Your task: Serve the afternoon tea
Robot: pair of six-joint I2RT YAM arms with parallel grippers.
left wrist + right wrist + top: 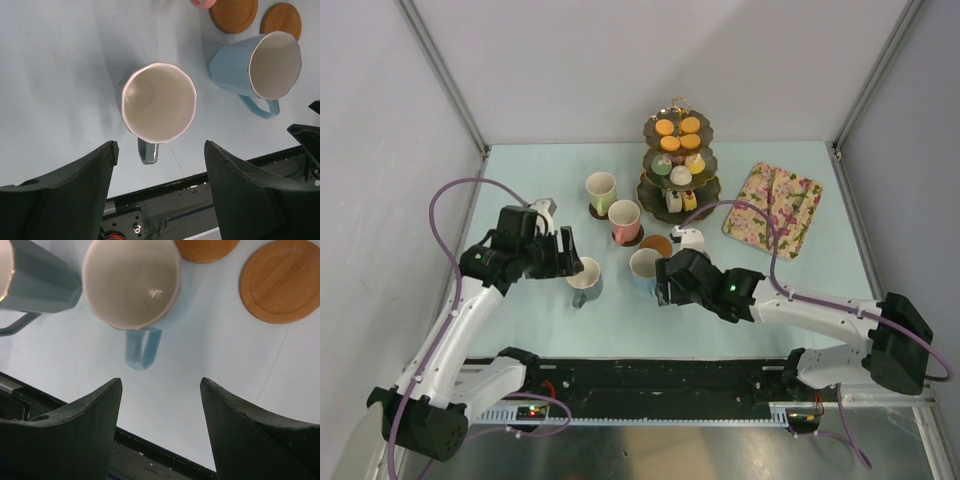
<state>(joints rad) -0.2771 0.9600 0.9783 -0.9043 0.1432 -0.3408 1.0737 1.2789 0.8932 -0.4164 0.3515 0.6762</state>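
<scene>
Left wrist: grey mug (159,102) (rim untouched)

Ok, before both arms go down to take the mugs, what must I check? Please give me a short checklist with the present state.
1. Left gripper, jaws open: ok.
2. Right gripper, jaws open: ok.
3. Grey mug upright and empty, handle pointing toward the left gripper: ok.
4. Blue mug upright, handle pointing toward the right gripper: ok.
5. The two mugs stand apart, not touching: ok.
6. Bare coaster free to receive a mug: ok.
</scene>
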